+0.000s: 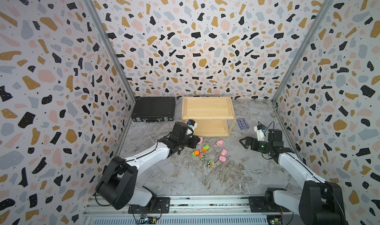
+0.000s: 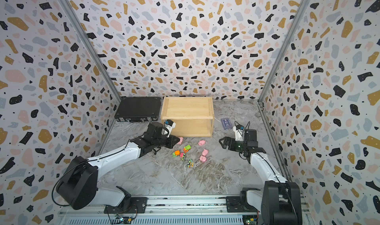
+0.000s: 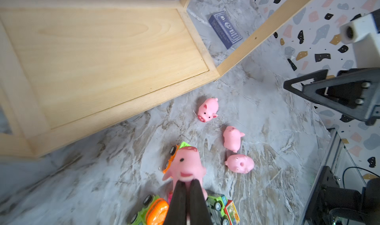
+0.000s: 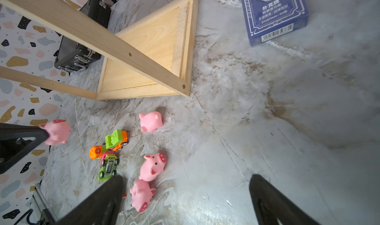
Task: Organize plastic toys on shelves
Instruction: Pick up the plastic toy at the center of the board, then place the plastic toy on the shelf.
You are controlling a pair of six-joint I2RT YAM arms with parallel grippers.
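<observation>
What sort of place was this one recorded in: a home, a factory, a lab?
Most likely a lab booth built for robot recording: terrazzo-print panels wall in three sides of a marble-look table, and the left arm and right arm are bolted to a metal rail along its front edge.

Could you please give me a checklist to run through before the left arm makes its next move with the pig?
1. Pig held: ok. The left pincer is shut on a pink pig.
2. Grip secure: cannot tell. It pinches only one end of the pig.
3. Shelves ready: ok. Both tiers of the wooden shelves are bare.
4. Route: ok. The shelves' open front faces the pig, with nothing between.
5. Other arm clear: ok. The right pincer is open, empty and off to the side.
6. Left wrist clearance from the shelves' near corner post: cannot tell.
</observation>
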